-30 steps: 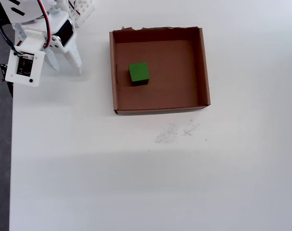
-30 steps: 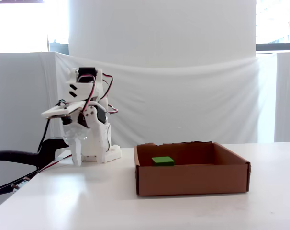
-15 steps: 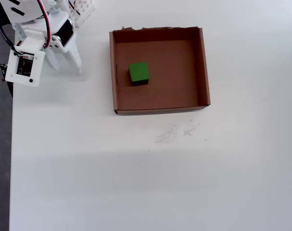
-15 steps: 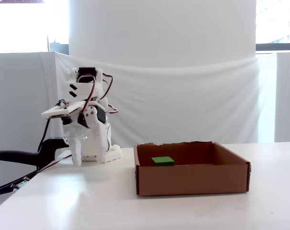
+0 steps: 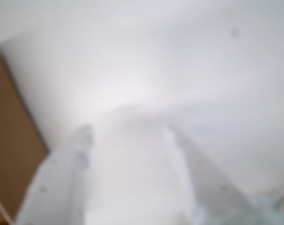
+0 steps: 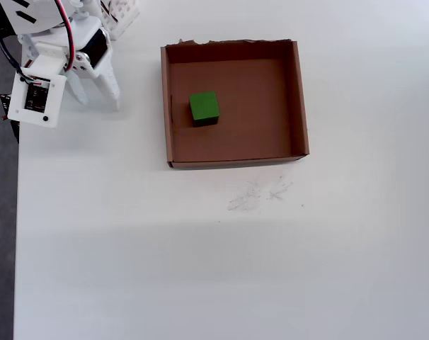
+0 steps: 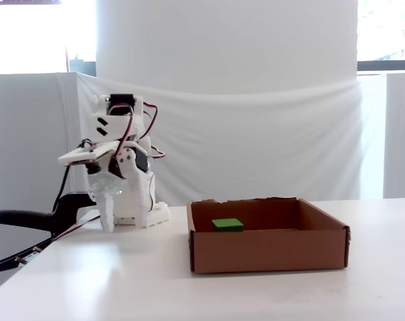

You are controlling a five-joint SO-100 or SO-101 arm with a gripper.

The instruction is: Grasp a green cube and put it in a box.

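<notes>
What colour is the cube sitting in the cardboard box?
Bright green. The cube shows best in the overhead view, resting on the brown box floor.

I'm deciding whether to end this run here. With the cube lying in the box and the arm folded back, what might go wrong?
Little seems at risk. The green cube lies flat inside the box, apart from every wall. The gripper is open and empty, pointing down close to the table; a careless restart might scrape it. The box looks light and unsecured, so a later sweep might push it.
</notes>
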